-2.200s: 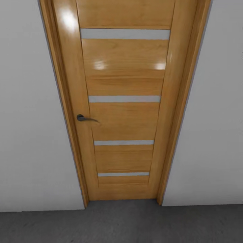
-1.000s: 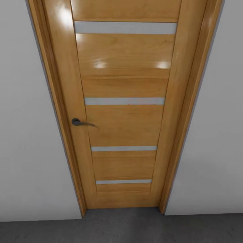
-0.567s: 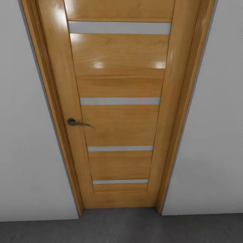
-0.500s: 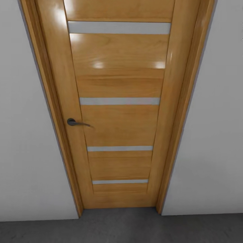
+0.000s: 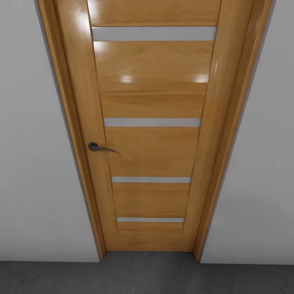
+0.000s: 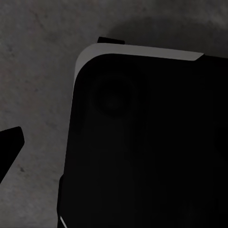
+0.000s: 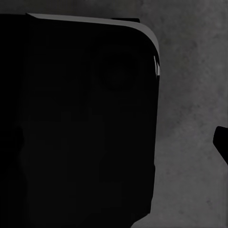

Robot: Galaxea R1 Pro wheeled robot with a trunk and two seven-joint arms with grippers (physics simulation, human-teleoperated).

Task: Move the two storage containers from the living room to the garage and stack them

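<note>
The two storage containers are out of view, and so is the living room. I face a closed wooden door (image 5: 151, 151) set in a pale grey wall (image 5: 36, 163), with the dark grey floor (image 5: 147, 277) of the garage at its foot. In the left wrist view a single dark fingertip (image 6: 10, 142) pokes in over the rough floor (image 6: 38, 57). The right wrist view likewise has one dark fingertip (image 7: 221, 140) at its edge above the floor (image 7: 194, 71). Nothing is seen between the fingers of either gripper.
The door has a dark lever handle (image 5: 94, 146) on its left side and several narrow frosted glass strips (image 5: 152, 122). Grey wall (image 5: 261, 163) continues right of the frame. My black base (image 6: 152, 152) (image 7: 76, 123) takes up much of both wrist views.
The whole head picture has shifted: the door looms larger than two seconds ago and has slid slightly right in the last half second, so the camera moved. The door stays shut.
</note>
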